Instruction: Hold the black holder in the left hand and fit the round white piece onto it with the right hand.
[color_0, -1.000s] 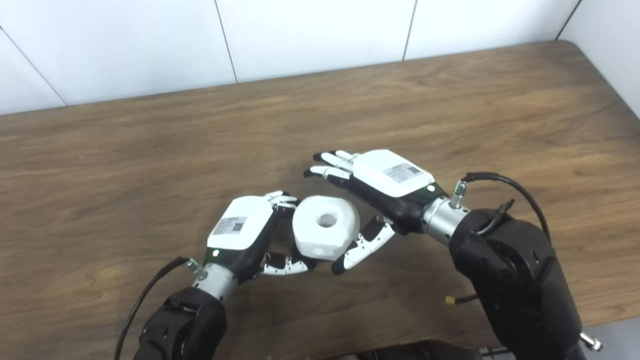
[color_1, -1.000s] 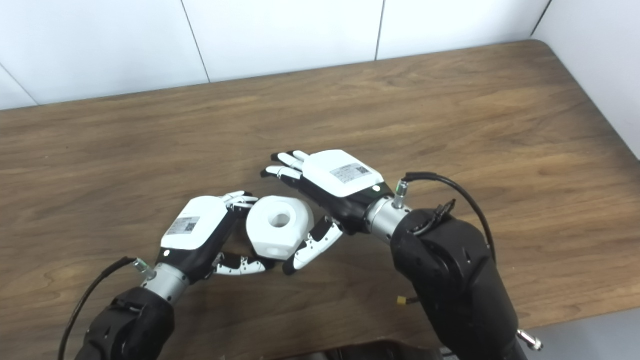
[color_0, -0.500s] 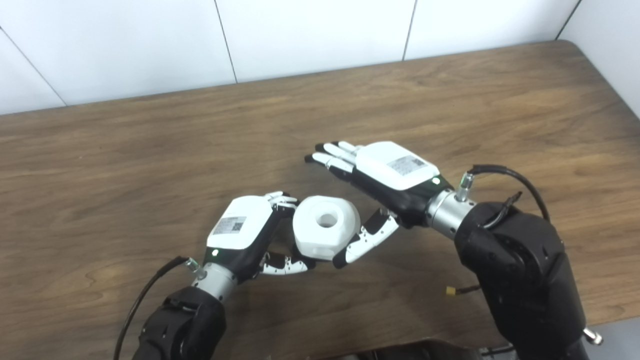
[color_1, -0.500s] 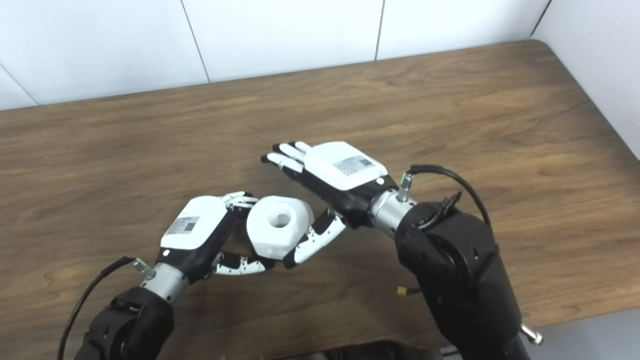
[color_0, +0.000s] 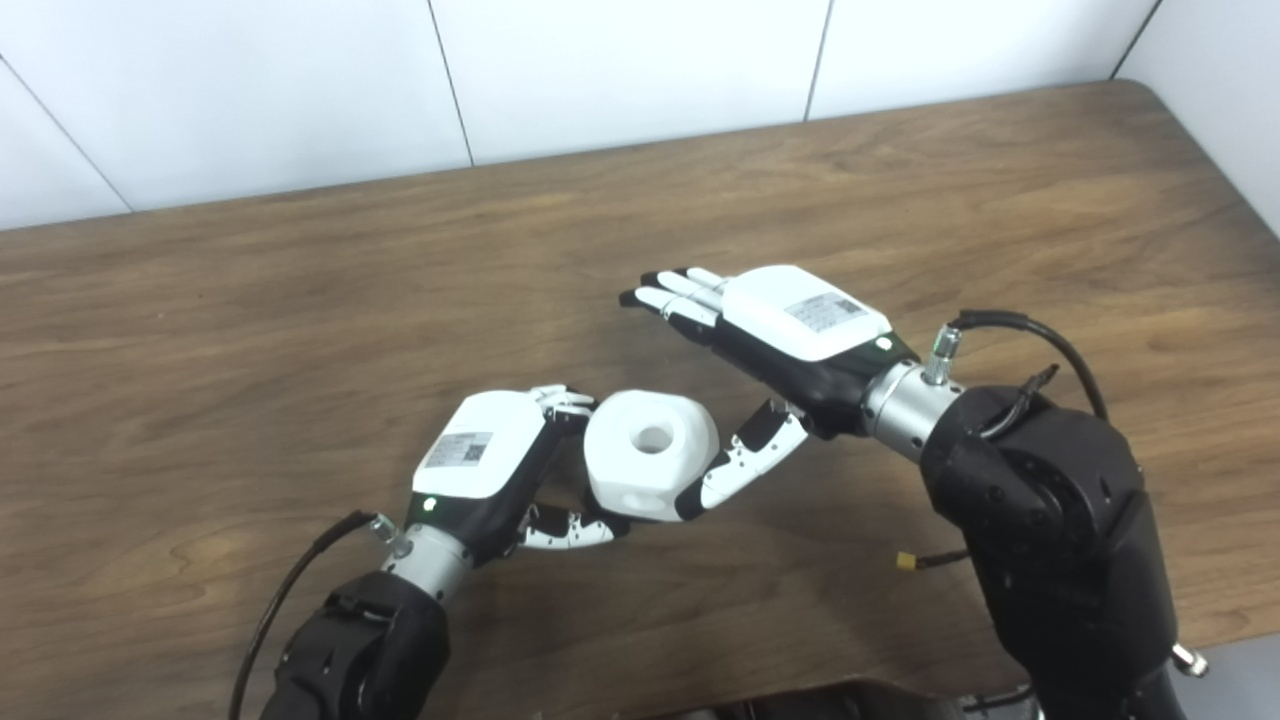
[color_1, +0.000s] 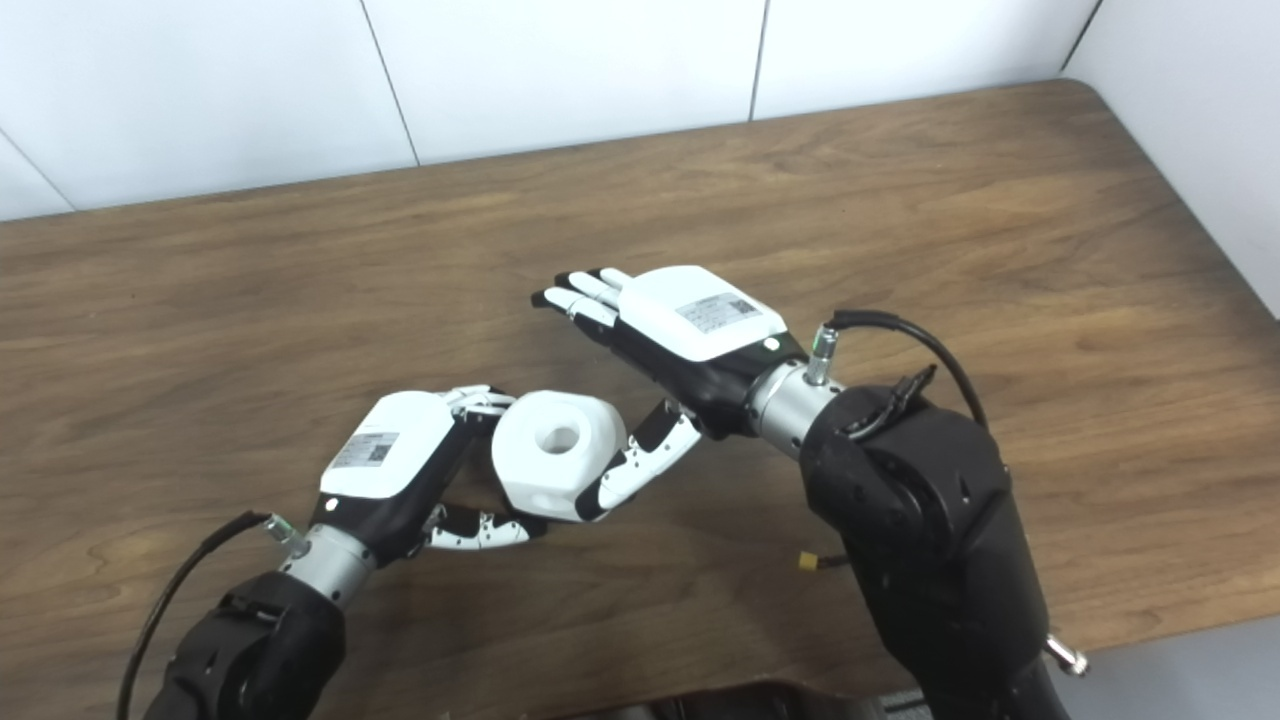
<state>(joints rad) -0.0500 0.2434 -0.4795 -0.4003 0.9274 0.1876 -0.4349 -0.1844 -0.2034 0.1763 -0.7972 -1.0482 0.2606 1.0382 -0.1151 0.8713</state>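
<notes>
The round white piece (color_0: 640, 478), a chunky ring with a hole in its top, sits at the tips of my left hand (color_0: 483, 462). That hand's fingers curl over the piece's left edge and its thumb reaches under the front, so it is part open around the piece. The black holder shows as a dark rim under the white piece. My right hand (color_0: 795, 328) hovers open just right of the piece, palm down and fingers stretched straight. Its thumb (color_0: 742, 469) points down-left and its tip lies against the piece's right side.
The brown wooden table (color_0: 300, 300) runs back to a white panelled wall. Its right edge and rounded far corner (color_1: 1075, 90) are in view. A black cable loops off each wrist. Both forearms come in over the near edge.
My right hand has risen and drawn back up and to the right, its fingers further from the white piece, its thumb still beside it. The left hand and the piece have stayed put.
</notes>
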